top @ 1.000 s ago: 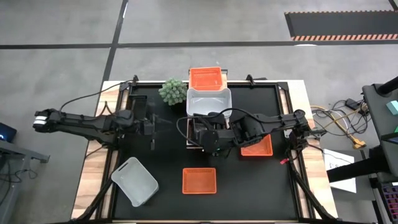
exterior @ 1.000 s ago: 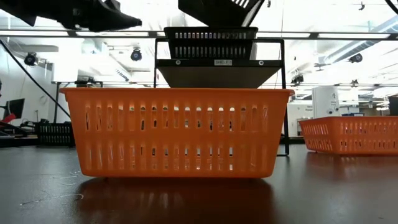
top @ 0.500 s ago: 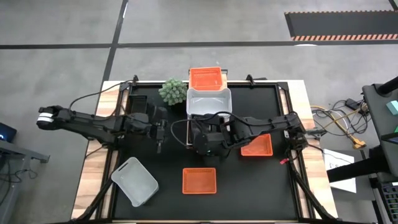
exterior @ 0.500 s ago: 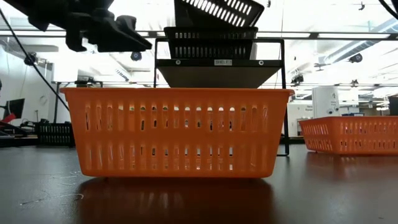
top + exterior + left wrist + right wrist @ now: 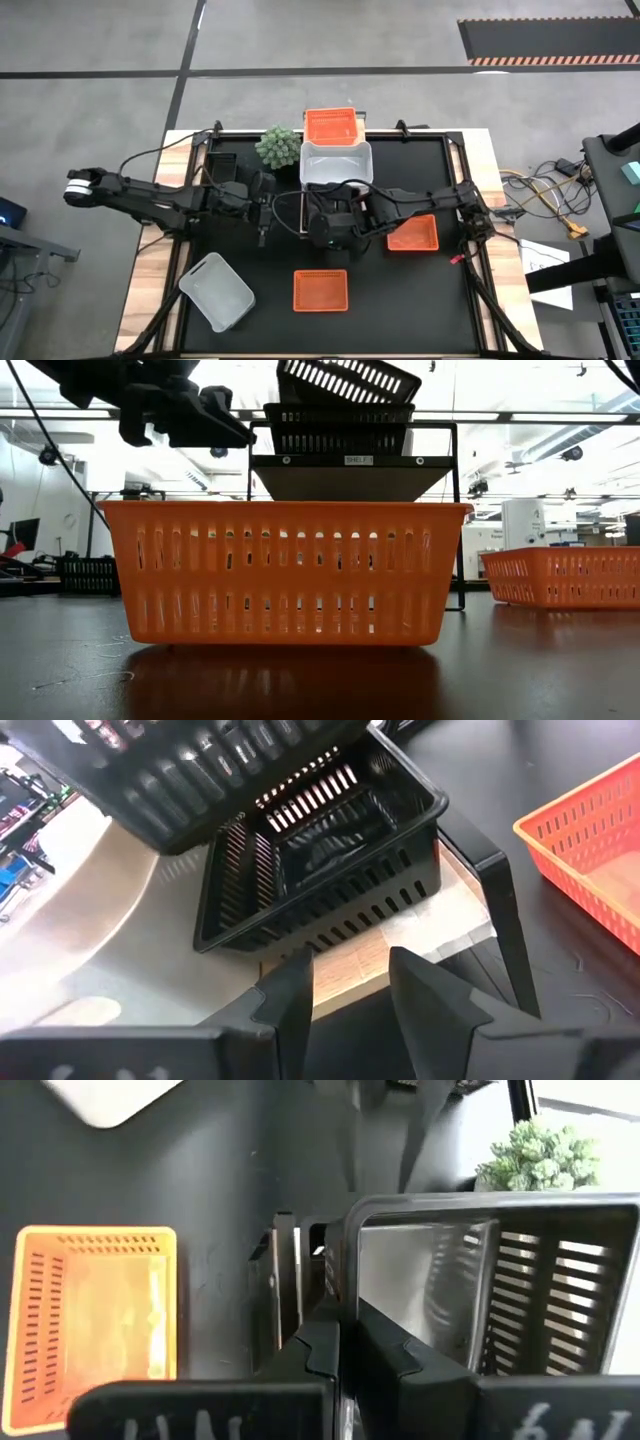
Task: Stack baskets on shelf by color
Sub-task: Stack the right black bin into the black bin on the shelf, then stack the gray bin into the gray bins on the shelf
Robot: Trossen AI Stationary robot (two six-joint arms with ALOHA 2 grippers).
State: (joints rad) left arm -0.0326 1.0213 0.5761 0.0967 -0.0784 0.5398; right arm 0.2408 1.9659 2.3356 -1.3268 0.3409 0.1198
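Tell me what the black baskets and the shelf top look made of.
Black baskets: likely moulded plastic, semi-gloss, judging by the uniform slotted walls and soft sheen. Shelf top: pale wood-grain surface, probably laminate or veneer; matte, with a dark frame that looks like metal, though I can't be sure.

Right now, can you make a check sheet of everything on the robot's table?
Surface: black table, wood edges.
Job's things: shelf holds an orange basket, a white basket and a black basket; second black basket tilted above it. Loose: two orange baskets, one white.
Clutter: green plant.
Grippers: right gripper shut on the tilted black basket's rim; left gripper open, facing the shelf.
Cables: along the arms, beside the table.
Surroundings: grey floor.
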